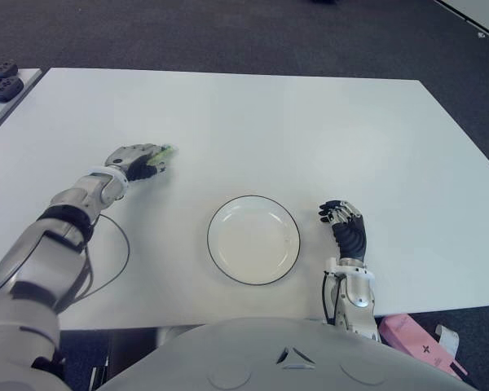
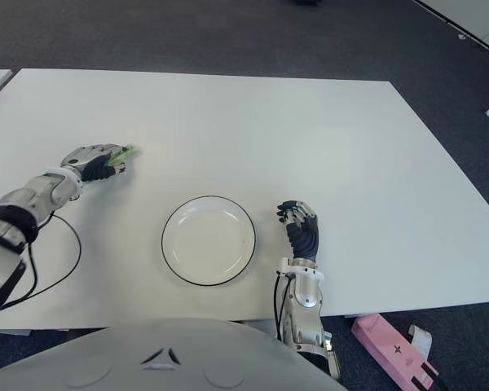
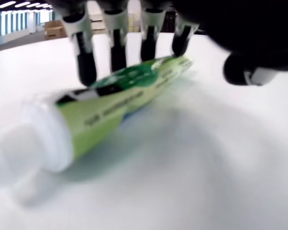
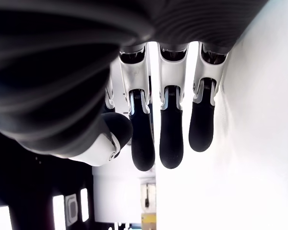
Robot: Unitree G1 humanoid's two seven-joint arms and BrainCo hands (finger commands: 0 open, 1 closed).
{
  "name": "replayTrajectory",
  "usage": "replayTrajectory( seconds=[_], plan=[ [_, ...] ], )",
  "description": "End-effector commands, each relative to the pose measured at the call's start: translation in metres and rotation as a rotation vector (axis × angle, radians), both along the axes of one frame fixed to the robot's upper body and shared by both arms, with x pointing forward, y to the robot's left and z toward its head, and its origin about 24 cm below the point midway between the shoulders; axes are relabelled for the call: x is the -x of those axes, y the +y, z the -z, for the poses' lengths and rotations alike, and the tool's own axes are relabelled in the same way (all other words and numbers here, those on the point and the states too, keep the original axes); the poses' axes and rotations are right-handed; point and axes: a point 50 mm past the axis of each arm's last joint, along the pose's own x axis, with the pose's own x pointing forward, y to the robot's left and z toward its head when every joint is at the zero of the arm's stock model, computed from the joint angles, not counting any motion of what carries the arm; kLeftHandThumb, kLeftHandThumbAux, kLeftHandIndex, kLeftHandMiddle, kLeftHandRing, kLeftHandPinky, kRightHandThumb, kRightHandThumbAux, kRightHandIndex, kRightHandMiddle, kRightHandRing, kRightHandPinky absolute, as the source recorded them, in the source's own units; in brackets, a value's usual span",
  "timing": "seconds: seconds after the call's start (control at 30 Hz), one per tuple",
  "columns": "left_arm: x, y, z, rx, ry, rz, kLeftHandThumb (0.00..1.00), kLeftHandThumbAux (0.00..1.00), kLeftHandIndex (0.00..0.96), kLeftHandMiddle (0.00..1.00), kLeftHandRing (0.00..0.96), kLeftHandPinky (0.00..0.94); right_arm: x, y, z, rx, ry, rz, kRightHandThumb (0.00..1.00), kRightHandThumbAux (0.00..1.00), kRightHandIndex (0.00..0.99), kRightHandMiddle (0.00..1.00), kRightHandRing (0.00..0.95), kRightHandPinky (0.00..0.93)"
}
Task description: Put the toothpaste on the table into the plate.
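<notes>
A green toothpaste tube (image 3: 120,100) with a white cap lies flat on the white table (image 1: 310,130), left of the plate. My left hand (image 1: 138,161) is over it, and only the tube's far end (image 1: 165,152) peeks out past the fingers. In the left wrist view four fingertips (image 3: 85,62) touch the tube's far side while the thumb (image 3: 249,72) stays clear of it, so the hand is open. The white plate (image 1: 253,240) with a dark rim sits near the table's front edge and holds nothing. My right hand (image 1: 345,224) shows just right of the plate, its fingers (image 4: 170,139) relaxed and holding nothing.
A black cable (image 1: 122,248) loops on the table beside my left forearm. Dark devices (image 1: 0,81) lie on a neighbouring surface at the far left. A pink box (image 1: 416,342) is on the floor below the table's front right edge.
</notes>
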Motion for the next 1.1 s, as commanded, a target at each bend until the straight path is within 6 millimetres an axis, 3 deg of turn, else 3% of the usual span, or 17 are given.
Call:
replayTrajectory(
  seconds=[0.03,0.7,1.1],
  plan=[
    [0.015,-0.010,-0.012,0.042,-0.034,0.107,0.567,0.120,0.000,0.110,0.112,0.150,-0.001,0.001,0.003,-0.005,0.031,-0.006,0.709,0.728,0.428,0.491,0.482,0.467],
    [0.043,-0.026,-0.061,0.002,-0.164,0.188,0.534,0.135,0.000,0.063,0.040,0.097,-0.002,0.001,0.005,-0.013,0.029,-0.015,0.709,0.727,0.429,0.489,0.475,0.465],
    [0.045,-0.028,-0.072,0.048,-0.276,0.189,0.509,0.153,0.000,0.053,0.106,0.224,-0.003,0.002,0.006,-0.013,0.031,-0.013,0.709,0.728,0.428,0.491,0.482,0.474]
  ],
)
